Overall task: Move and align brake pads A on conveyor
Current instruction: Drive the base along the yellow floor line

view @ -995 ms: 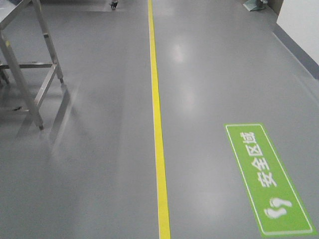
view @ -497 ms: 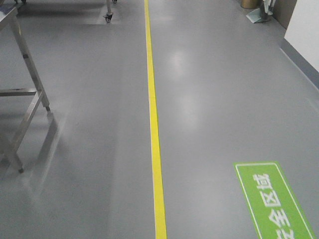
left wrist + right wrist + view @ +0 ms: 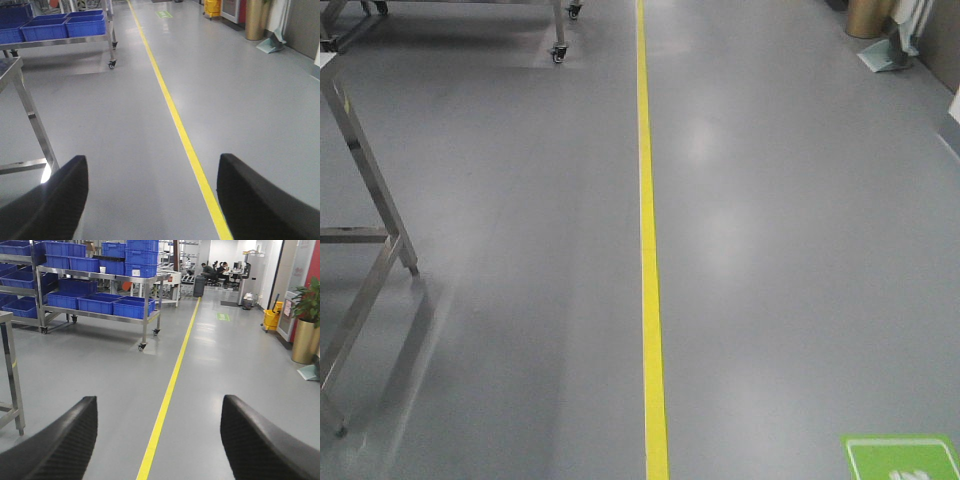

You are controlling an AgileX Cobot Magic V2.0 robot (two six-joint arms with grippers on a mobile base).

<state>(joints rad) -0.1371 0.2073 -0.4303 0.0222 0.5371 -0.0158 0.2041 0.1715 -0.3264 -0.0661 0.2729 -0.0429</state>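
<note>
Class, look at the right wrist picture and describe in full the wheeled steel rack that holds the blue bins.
The rack is a shiny steel frame of upright posts, with two shelves in view. Its lower shelf carries blue plastic bins side by side, and more are stacked on the top shelf. It stands upright on small castors on the grey floor. It is left of the yellow line and does not touch it.

Smooth semi-gloss floor (image 3: 800, 250); shiny steel table frame (image 3: 370, 172); blue plastic crates (image 3: 131, 307).
</note>
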